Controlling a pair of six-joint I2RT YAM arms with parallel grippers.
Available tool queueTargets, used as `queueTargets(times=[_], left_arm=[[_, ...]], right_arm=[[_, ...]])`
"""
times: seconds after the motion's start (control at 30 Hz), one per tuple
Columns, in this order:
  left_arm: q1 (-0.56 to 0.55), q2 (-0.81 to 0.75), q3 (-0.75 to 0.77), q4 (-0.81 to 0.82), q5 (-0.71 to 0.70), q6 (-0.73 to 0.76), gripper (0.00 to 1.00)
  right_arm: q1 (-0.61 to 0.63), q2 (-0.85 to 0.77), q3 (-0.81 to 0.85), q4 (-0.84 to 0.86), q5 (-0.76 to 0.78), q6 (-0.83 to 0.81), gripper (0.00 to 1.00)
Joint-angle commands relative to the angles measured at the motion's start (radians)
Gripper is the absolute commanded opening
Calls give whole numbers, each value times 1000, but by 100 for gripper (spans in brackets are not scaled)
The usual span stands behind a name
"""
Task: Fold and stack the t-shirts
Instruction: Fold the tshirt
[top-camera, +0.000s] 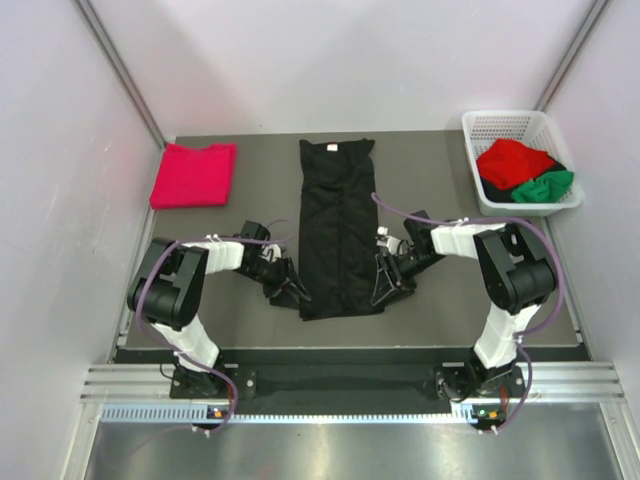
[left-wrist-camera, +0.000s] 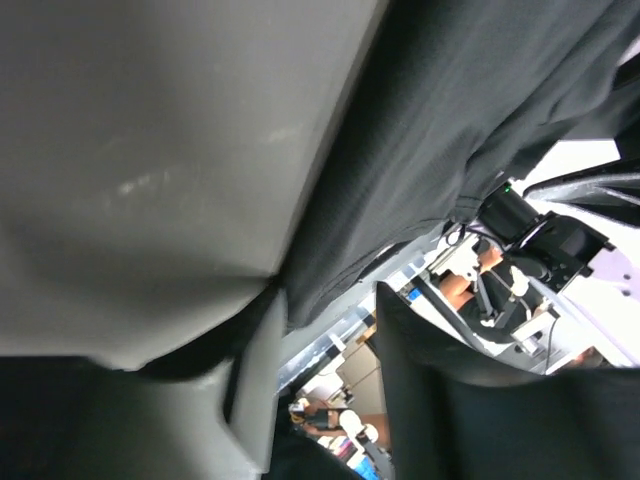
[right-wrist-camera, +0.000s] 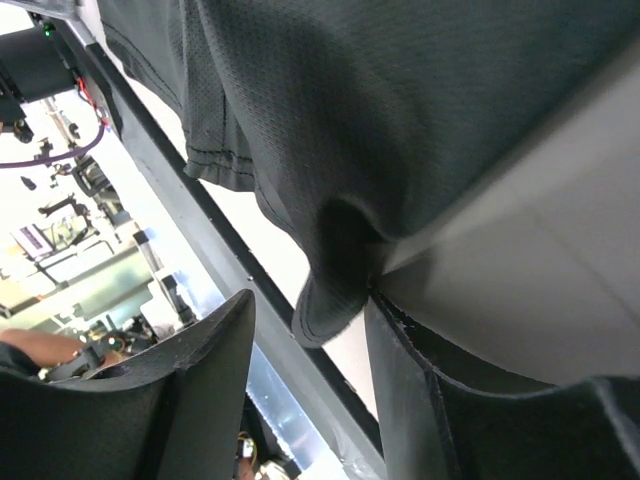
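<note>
At mid-table, a black t-shirt (top-camera: 338, 225), folded lengthwise into a long strip running far to near, with a small white tag (top-camera: 332, 148) at the far end. Flat on the dark table mat (top-camera: 255, 185), both long edges fairly straight, near hem slightly uneven. At the near left corner of the strip, the left gripper (top-camera: 295, 295), low over the mat, fingers spread, hem edge in the gap and against one finger, not pinched. At the near right corner, the right gripper (top-camera: 383, 295), likewise spread, with a small drooping fold of hem between the fingers, touching one of them, nothing clamped. Far left, well apart from the strip, a crimson-pink t-shirt (top-camera: 194, 174), folded into a neat square. In the far right corner, a white mesh basket (top-camera: 500, 125), holding a bright red t-shirt (top-camera: 512, 160) bunched on top, a green t-shirt (top-camera: 545, 186) at the near right side, and some black cloth (top-camera: 500, 191) beneath; cannot tell what that black piece is.
</note>
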Motion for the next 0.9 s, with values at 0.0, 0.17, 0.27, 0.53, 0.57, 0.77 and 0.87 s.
queueTargets(times=[0.0,0.17,0.27,0.53,0.57,0.77,0.87], left_arm=[[-17,25,7,50,-12,-16,43],[-22,39,-13,63,-18,-22,18],[-28,33,-12,73,-15,-16,0],[-31,-24,10,47,-20,45,0],[-31,-31,14,39,-18,58,0],[-31,-114,124,-71,-46,165,0],[-25,-139,170,-104,-50,208,0]], right_arm=[[43,37,5,53,64,-7,48],[44,48,2,67,64,2,41],[44,31,-11,59,79,8,36],[43,-96,-68,91,107,24,7],[44,-104,-64,81,99,22,3],[29,-233,-67,36,73,-1,0],[29,-311,-61,19,64,-9,0]])
